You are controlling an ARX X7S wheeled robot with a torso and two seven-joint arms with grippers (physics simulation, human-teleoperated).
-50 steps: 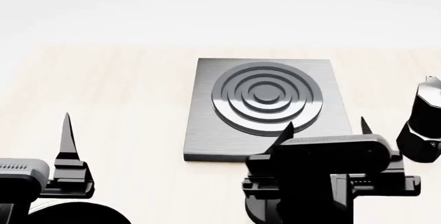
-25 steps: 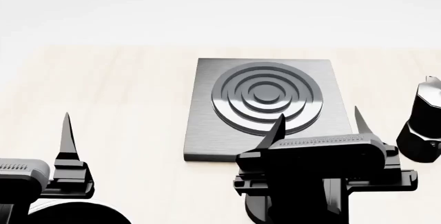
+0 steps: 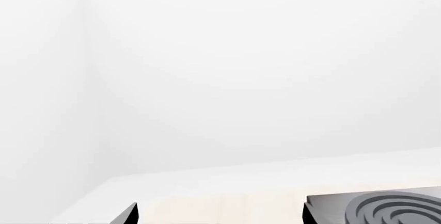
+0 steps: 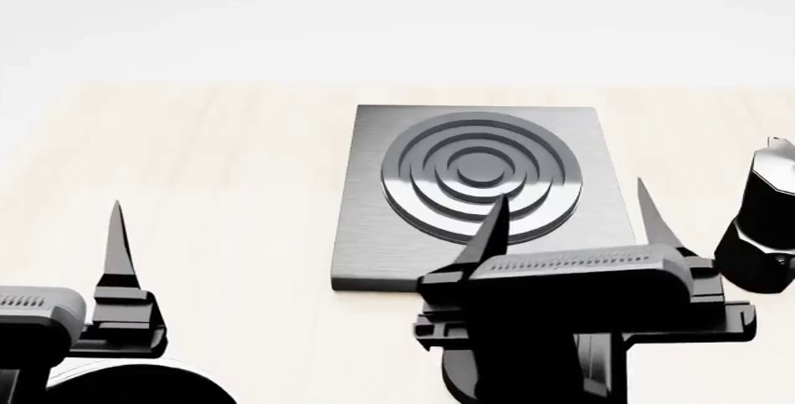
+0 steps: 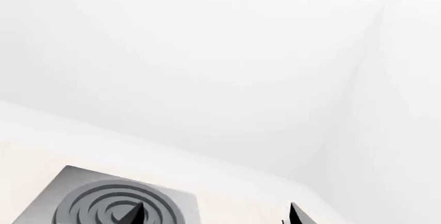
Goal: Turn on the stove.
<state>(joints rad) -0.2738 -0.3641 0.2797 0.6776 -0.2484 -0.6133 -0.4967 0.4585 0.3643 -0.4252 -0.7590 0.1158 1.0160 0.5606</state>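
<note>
The stove (image 4: pixel 472 195) lies mid-worktop, just beyond the right gripper (image 4: pixel 565 222), whose fingers stand apart and nearer it than the left gripper (image 4: pixel 118 236), state unclear; knob partly hidden.

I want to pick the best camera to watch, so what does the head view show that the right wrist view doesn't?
Only the head view shows the black moka pot, the left gripper and the right gripper body with both fingers spread. Only the right wrist view shows the white wall corner behind the table. Both show the stove with its ring burner on the light wooden table; only the head view shows part of the knob.
</note>
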